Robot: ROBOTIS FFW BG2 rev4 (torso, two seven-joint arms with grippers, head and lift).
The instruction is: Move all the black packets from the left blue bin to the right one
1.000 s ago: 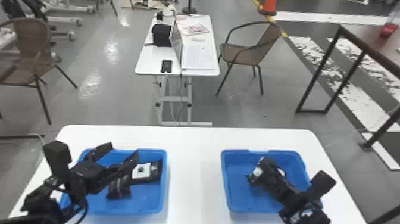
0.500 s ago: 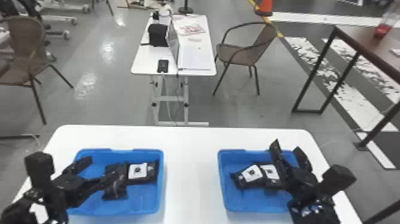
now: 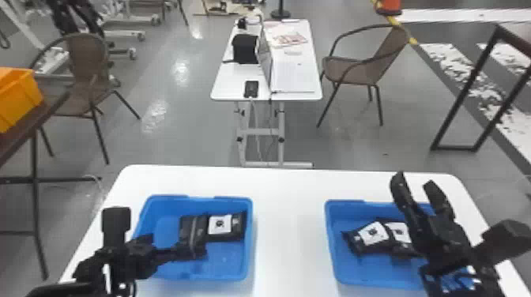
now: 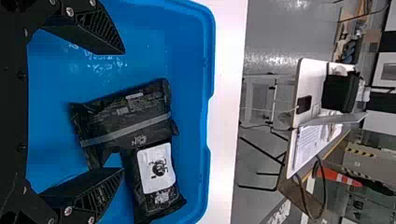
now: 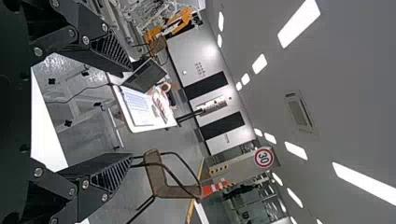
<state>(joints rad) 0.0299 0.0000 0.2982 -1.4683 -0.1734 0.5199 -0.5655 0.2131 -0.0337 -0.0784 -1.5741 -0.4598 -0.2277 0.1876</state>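
Note:
My left gripper is at the left blue bin. In the left wrist view this gripper stands open above a black packet with a grey stripe. A second black packet with a white label lies against it. Two black packets with white labels, one at the left and one beside it, rest in the right blue bin. Over that bin's right side, my right gripper points up and away; in the right wrist view the gripper is open with nothing held.
Both bins stand on a white table, with a bare strip between them. Beyond it are a smaller white table with a laptop, and brown chairs. An orange bin sits on a dark table at the far left.
The right gripper has risen from the packets in the right bin and tipped upward, its fingers now apart. The left gripper has come lower beside the striped packet. The head view has shifted slightly.

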